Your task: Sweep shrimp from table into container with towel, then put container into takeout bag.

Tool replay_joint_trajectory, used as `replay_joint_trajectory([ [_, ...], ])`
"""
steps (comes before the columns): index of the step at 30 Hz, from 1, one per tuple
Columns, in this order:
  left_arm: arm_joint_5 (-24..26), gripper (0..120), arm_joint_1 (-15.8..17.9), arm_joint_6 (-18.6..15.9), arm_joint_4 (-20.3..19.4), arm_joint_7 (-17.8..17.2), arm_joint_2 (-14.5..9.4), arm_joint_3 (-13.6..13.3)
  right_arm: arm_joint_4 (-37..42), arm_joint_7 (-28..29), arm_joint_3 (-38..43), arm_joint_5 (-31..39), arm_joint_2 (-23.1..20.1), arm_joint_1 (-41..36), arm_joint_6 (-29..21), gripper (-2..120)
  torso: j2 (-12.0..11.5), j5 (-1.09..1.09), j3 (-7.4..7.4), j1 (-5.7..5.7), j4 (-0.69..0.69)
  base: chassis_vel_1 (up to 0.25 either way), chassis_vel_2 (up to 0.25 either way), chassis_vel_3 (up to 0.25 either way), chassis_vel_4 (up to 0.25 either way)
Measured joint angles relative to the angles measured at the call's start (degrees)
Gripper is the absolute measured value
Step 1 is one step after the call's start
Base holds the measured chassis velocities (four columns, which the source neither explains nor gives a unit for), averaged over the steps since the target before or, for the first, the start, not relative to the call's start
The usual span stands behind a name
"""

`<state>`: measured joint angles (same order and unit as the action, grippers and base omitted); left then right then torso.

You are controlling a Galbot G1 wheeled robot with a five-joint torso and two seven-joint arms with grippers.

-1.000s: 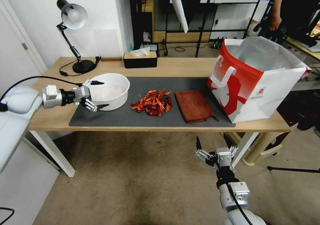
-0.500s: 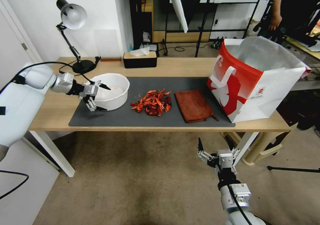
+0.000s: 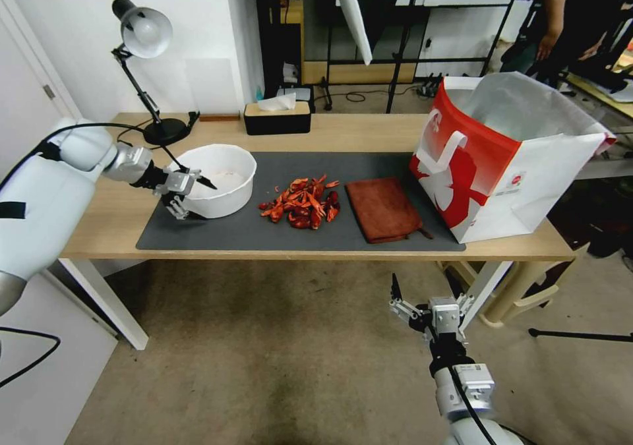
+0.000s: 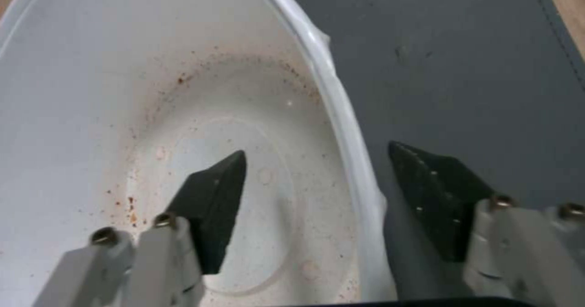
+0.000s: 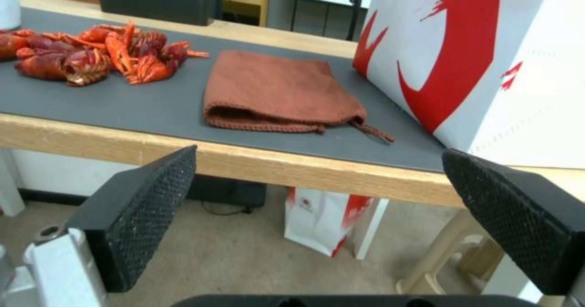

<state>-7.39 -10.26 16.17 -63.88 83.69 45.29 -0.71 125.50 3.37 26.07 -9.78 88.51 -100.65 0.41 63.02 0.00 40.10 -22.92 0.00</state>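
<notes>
Bench (image 3: 99,224): long, wood top with a dark mat (image 3: 231,231) on which all the task's things sit in a row, presumably so the sweep can run along one line. Bag (image 3: 521,168) stands upright at the robot's right end of the mat, mouth wide and facing up, handles folded out of the way; judged ready to take the bowl from above. Left arm reaches in from the left end of the bench. Bowl (image 3: 227,194) sits upright on the left part of the mat, apart from the pile, no shrimp in it, only reddish specks on its floor in the left wrist view. Left gripper (image 3: 191,198) straddles the bowl's near-left rim: one finger (image 4: 213,206) inside the wall, the other outside over the mat, spread, not yet pinching; judged the start of a rim grasp so the bowl can be steadied or tipped to receive. Towel (image 3: 384,209) lies flat, folded, between pile and bag, its dark loop toward the bag, just beside the shrimp on their far side from the bowl, so a push leftward would drive them bowlward. Shrimp (image 3: 303,204) lie heaped mid-mat, unswept. Right gripper (image 3: 428,303) hovers out in front of the bench's front edge, a little above table height, roughly in line with the towel, spread wide, holding nothing.
</notes>
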Motion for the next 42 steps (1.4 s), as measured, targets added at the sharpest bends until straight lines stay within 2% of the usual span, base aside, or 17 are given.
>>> replay_joint_trajectory([
  [1, -0.3, 53, 0.0, 0.2, 0.0, 0.4, 0.0, 0.0, 0.0, 0.0, 0.0, -0.1, 0.0, -0.1, 0.0, 100, 0.0, 0.00, 0.00, 0.00, 0.00, 0.000, 0.000, 0.000, 0.000],
  [8, -1.0, 33, -0.4, 0.7, -0.5, 0.9, 0.1, 0.0, 0.3, 0.0, 0.0, -0.2, -0.2, -0.5, 0.1, 100, 0.0, 0.01, 0.00, 0.02, 0.00, 0.000, 0.000, 0.000, 0.000],
  [10, -1.0, 22, -0.4, 0.7, -0.6, 1.9, 0.0, 0.0, 0.4, 0.0, 0.0, -0.3, -0.2, -0.6, 0.2, 100, 0.0, 0.01, 0.00, 0.01, 0.00, 0.000, 0.000, 0.000, 0.000],
  [14, -1.1, 14, -0.3, 0.7, -0.6, 2.9, 0.0, 0.0, 0.4, 0.0, 0.0, -0.3, -0.2, -0.6, 0.4, 100, 0.0, 0.01, 0.00, 0.01, -0.01, 0.000, 0.000, 0.000, 0.000],
  [15, -1.1, 4, -0.3, 0.7, -0.6, 3.1, 0.0, 0.0, 0.4, 0.0, 0.0, -0.3, -0.2, -0.6, 0.4, 100, 0.0, 0.00, 0.00, 0.01, -0.01, 0.000, 0.000, 0.000, 0.000],
  [20, -0.9, 0, -0.3, 0.7, -0.9, 3.2, -0.3, 0.1, 0.3, 0.0, -0.1, -0.3, -0.2, -0.6, 0.6, 100, 0.0, 0.00, 0.00, 0.01, -0.02, 0.000, 0.000, 0.000, 0.000],
  [24, 0.7, 0, -1.6, 2.2, -2.5, 2.4, -1.7, 1.1, 0.0, -0.2, -0.2, -0.4, -0.2, -0.5, 1.4, 100, 0.0, 0.00, 0.00, 0.01, -0.02, 0.000, 0.000, 0.000, 0.000],
  [27, 3.9, 0, -5.5, 3.4, -8.2, 1.2, -4.8, 4.1, -0.1, -0.3, -0.1, -0.4, -0.3, -0.3, 1.9, 100, 0.0, 0.00, 0.00, 0.01, 0.00, 0.000, 0.000, 0.000, 0.000],
  [29, 4.7, 0, -6.8, 3.4, -10.2, 0.9, -5.8, 4.6, -0.1, -0.2, 0.0, -0.4, -0.2, -0.2, 2.1, 100, 0.0, -0.01, 0.00, 0.01, 0.00, 0.000, 0.000, 0.000, 0.000],
  [31, 6.7, 0, -11.4, 3.8, -17.9, -0.1, -8.9, 6.5, -0.2, -0.2, 0.0, -0.5, -0.2, 0.0, 2.2, 100, 0.0, -0.01, 0.00, 0.01, 0.00, 0.000, 0.000, 0.000, 0.000],
  [32, 6.7, 0, -11.4, 3.8, -17.9, -0.1, -8.9, 6.5, -0.2, -0.2, 0.0, -0.5, -0.2, 0.0, 2.2, 100, 0.0, -0.01, 0.00, 0.01, 0.00, 0.000, 0.000, 0.000, 0.000],
  [35, 7.4, 0, -16.7, 5.4, -26.4, -1.6, -12.2, 8.6, -0.2, -0.2, 0.2, -0.5, -0.2, 0.0, 2.2, 100, 0.0, 0.00, -0.01, 0.01, -0.01, 0.000, 0.000, 0.000, 0.000],
  [36, 7.4, 0, -16.7, 5.4, -26.4, -1.6, -12.2, 8.6, -0.2, -0.2, 0.2, -0.5, -0.2, 0.0, 2.2, 100, 0.0, 0.00, -0.01, 0.01, -0.01, 0.000, 0.000, 0.000, 0.000],
  [38, 8.2, 0, -21.8, 6.3, -34.0, -2.1, -14.7, 10.6, 0.0, -0.1, 0.6, -0.5, -0.2, 0.0, 2.0, 100, 0.0, -0.01, 0.00, 0.01, 0.01, 0.000, 0.000, 0.000, 0.000],
  [40, 8.4, 0, -26.4, 6.9, -40.5, -2.3, -16.1, 13.2, 0.3, -0.1, 0.9, -0.5, -0.3, -0.1, 1.9, 100, 0.0, 0.01, -0.01, 0.01, 0.00, 0.000, 0.000, 0.000, 0.000],
  [41, 8.4, 0, -26.4, 6.9, -40.5, -2.3, -16.1, 13.2, 0.3, -0.1, 0.9, -0.5, -0.3, -0.1, 1.9, 100, 0.0, 0.01, -0.01, 0.01, 0.00, 0.000, 0.000, 0.000, 0.000],
  [42, 8.0, 0, -28.4, 7.2, -43.0, -2.3, -16.4, 14.4, 0.5, -0.1, 1.1, -0.5, -0.3, -0.2, 1.9, 100, 0.0, 0.01, -0.01, 0.01, 0.01, 0.000, 0.000, 0.000, 0.000],
])
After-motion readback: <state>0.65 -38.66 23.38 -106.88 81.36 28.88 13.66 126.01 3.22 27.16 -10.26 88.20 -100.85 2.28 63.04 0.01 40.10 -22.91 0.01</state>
